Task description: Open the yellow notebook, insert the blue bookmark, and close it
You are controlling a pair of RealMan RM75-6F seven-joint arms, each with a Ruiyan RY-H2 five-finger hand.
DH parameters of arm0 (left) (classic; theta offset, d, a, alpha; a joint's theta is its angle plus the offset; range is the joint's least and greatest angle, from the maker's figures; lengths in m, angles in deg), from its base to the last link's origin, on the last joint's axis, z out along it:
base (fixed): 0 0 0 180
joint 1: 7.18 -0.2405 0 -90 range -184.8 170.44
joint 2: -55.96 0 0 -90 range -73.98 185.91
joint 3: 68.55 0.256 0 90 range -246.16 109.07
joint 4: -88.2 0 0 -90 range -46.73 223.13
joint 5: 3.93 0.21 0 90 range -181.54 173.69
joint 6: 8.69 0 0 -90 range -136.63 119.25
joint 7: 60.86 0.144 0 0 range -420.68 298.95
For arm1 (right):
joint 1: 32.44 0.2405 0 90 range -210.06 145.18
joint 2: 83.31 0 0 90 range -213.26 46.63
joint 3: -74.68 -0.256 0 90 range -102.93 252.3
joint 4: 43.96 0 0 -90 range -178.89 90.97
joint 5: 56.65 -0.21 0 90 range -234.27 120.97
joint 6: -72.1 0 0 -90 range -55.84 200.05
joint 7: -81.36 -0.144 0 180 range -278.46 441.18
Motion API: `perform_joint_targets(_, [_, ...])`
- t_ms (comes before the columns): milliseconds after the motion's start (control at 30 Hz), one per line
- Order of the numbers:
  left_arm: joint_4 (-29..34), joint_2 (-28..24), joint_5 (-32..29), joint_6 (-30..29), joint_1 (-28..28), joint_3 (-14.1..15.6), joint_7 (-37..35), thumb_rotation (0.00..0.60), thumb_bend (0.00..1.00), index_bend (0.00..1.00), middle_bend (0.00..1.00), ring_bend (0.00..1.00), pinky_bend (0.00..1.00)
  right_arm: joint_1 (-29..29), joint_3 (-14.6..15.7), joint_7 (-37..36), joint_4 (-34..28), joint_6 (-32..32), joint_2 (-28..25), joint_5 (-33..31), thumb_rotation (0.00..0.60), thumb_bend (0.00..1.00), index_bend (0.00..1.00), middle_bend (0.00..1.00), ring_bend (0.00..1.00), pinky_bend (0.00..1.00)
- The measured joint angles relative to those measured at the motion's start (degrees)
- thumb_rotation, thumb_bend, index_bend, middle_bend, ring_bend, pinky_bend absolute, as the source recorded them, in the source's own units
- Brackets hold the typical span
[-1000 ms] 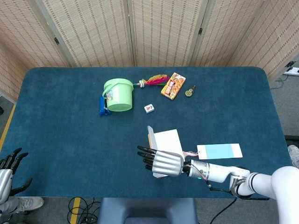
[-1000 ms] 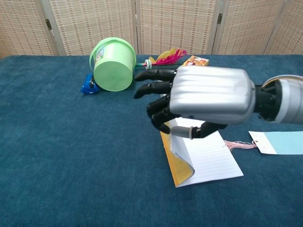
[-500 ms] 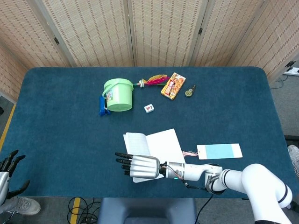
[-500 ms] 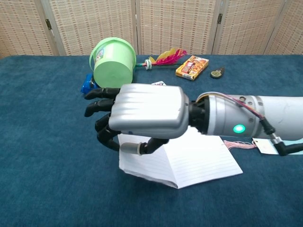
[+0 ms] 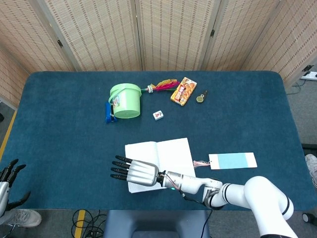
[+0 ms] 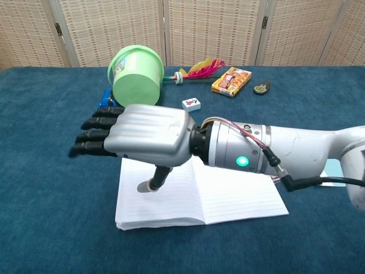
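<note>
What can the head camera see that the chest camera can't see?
Only the head view shows the blue bookmark whole, lying on the table to the right of the notebook, and the left hand at the table's lower left corner, fingers apart and empty. Only the chest view shows the right hand's thumb pointing down at the left page, and a green light on the forearm. Both show the open notebook lying flat, the right hand spread over its left page, and the green bucket.
</note>
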Motion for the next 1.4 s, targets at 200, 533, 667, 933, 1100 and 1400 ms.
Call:
perform_joint_targets(200, [-0.45,0.31,0.08,0.07,0.25,-0.29,-0.38,0.600,0.29,0.18,0.08,0.17,0.22,-2.59,-1.02,3.86,-4.34,1.39,-3.47,-2.69,0.600,0.08,0.00,0.00,0.00,0.00])
perform_joint_targets(533, [-0.63,1.00,0.94,0.60,1.06,-0.48,-0.43,0.600,0.29,0.18,0.08,0.17,0.23,-10.89,-1.28,10.65,-13.85,1.93,-15.69,-12.87,0.600,0.28,0.00,0.20,0.04,0.00])
perform_joint_targets(667, [-0.41,1.24,1.39,0.93,1.45,-0.43,-0.12,0.600,0.29,0.18,0.08,0.17,0.23,-14.66,-0.15,11.64,-15.29,1.23,-19.52,-16.95,0.600,0.29,0.07,0.23,0.06,0.00])
perform_joint_targets(933, [0.54,1.43,2.25,1.29,2.09,-0.34,0.72,0.600,0.29,0.18,0.08,0.17,0.23,-16.55,0.17,12.12,-15.19,-4.46,-19.91,-24.10,0.600,0.57,0.10,0.30,0.06,0.00])
perform_joint_targets(1100, [0.84,1.21,1.81,1.36,2.06,-0.33,1.08,0.600,0.29,0.18,0.08,0.17,0.23,-15.16,-1.09,11.51,-11.98,-8.84,-16.96,-26.58,0.600,0.68,0.10,0.31,0.06,0.00])
perform_joint_targets(1400, [0.59,1.10,0.99,1.52,1.80,-0.15,1.09,0.600,0.29,0.18,0.08,0.17,0.23,-11.80,-3.32,8.39,-3.19,-14.44,-10.55,-29.03,0.600,0.68,0.10,0.31,0.06,0.00])
